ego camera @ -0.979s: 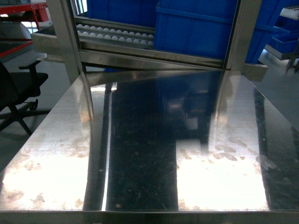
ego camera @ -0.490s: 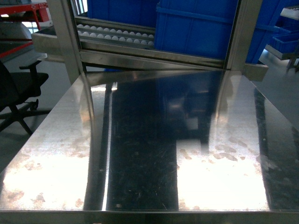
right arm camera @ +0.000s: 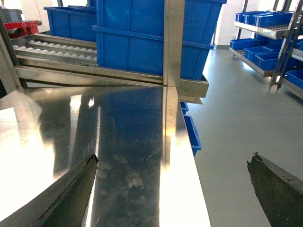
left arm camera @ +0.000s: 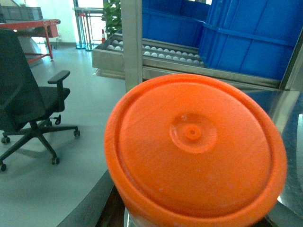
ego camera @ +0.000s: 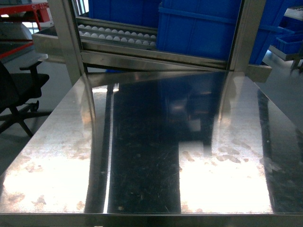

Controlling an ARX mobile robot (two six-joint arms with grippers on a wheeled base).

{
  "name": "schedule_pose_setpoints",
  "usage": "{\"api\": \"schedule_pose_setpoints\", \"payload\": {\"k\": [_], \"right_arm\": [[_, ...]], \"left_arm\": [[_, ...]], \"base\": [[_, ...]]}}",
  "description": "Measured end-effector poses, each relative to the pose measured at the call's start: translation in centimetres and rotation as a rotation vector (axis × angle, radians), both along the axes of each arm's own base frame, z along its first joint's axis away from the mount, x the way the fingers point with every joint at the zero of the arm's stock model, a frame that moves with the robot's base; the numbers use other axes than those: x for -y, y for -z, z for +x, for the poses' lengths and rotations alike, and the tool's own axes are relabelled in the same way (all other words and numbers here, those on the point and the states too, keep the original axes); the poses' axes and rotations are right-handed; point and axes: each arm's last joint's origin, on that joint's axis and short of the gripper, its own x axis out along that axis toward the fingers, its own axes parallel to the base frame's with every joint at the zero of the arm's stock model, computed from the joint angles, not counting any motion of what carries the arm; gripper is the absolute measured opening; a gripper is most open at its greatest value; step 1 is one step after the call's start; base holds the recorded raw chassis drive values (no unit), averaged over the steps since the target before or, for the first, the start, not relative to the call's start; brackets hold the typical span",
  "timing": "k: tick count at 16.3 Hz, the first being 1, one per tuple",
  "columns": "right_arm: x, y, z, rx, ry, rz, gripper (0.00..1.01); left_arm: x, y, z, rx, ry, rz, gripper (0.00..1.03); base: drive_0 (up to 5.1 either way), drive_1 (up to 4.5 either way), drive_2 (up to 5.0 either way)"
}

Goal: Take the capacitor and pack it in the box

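The box appears nowhere, and the left arm is nearer the capacitor; the right gripper [right arm camera: 173,189] gapes empty (left gripper holds the orange capacitor [left arm camera: 194,149]).

steel table [ego camera: 142,156], blue bins [ego camera: 199,28], office chair [left arm camera: 28,109], orange capacitor [left arm camera: 194,146]

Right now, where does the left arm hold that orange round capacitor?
Probably by its outer rim, fingers straddling the orange capacitor across its width. The centre nub looks too small to pinch.
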Motion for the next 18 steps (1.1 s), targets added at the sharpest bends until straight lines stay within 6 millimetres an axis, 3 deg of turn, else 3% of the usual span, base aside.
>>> {"api": "schedule_pose_setpoints", "payload": {"k": [18], "right_arm": [[0.00,0.00,0.00,0.000,0.000,0.000,0.98]], "left_arm": [[0.00,0.00,0.00,0.000,0.000,0.000,0.44]], "base": [[0.0,0.00,0.0]]}}
